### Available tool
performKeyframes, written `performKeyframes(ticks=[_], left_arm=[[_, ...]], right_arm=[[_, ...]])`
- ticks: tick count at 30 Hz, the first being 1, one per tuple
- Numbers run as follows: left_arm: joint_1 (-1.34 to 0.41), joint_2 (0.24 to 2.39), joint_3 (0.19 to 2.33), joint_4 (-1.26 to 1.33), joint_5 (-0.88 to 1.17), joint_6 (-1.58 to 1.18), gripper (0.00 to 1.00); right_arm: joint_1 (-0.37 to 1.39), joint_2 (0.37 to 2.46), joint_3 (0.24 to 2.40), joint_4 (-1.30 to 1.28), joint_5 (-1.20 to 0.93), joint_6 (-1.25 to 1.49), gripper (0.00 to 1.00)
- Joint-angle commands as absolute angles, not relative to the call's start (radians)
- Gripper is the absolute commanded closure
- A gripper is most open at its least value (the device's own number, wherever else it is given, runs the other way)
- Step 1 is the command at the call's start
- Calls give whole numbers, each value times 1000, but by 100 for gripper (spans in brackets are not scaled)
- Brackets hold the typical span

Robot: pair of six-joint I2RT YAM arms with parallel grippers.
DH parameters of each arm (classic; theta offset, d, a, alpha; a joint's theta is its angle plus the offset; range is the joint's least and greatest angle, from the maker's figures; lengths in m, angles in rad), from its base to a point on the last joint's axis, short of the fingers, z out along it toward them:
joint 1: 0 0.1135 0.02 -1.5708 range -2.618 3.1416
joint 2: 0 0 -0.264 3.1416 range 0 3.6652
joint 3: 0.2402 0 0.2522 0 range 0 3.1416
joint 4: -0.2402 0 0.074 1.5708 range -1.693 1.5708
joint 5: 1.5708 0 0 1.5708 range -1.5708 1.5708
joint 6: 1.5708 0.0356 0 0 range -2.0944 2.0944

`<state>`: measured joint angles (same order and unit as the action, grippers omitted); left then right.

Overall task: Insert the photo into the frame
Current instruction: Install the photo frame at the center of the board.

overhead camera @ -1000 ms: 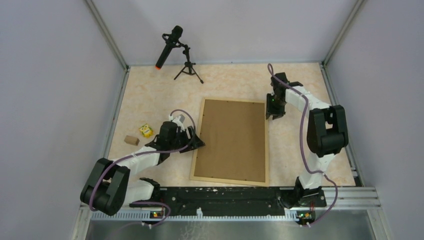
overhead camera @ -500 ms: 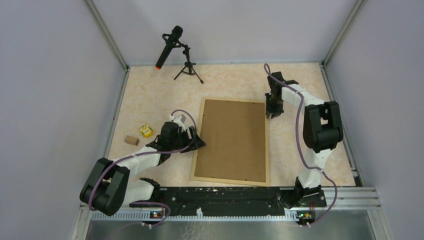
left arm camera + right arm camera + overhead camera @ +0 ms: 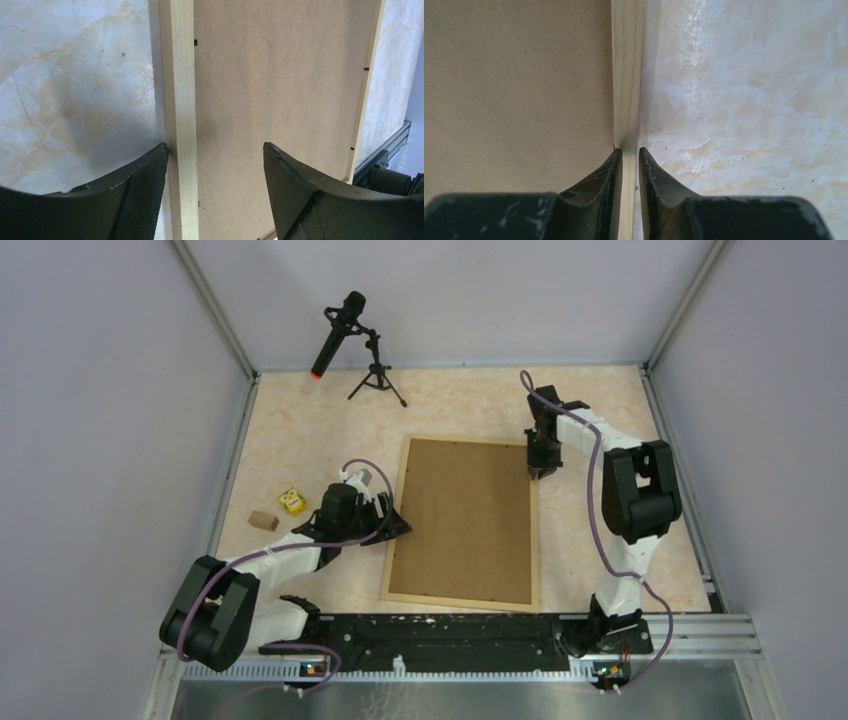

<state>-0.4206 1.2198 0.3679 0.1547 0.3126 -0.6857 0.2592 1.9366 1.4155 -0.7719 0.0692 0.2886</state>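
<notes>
Frame (image 3: 535, 540) of pale wood, brown backing board (image 3: 465, 520) inside, long axis front to back; right gripper (image 3: 630, 150) pinches its rail, left gripper (image 3: 215, 147) gapes

A robot lab test cell: plain grey walls (image 3: 100, 420) on metal posts (image 3: 213, 310) enclose a marbled table (image 3: 300, 440) holding a tripod microphone (image 3: 338, 330).

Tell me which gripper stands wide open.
The left gripper, fingers spread astride the left rail of the frame; the right gripper pinches the right rail.
</notes>
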Motion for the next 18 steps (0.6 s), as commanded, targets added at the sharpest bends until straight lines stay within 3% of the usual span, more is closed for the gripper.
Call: performKeyframes(ticks=[1,18], left_arm=[[-430,1214,351,147,299,-688,25],[-429,1212,348,150,296,-685,25]], right_arm=[[264,1947,1429,-777,100,290,82],[265,1990,1422,-758,71,296,82]])
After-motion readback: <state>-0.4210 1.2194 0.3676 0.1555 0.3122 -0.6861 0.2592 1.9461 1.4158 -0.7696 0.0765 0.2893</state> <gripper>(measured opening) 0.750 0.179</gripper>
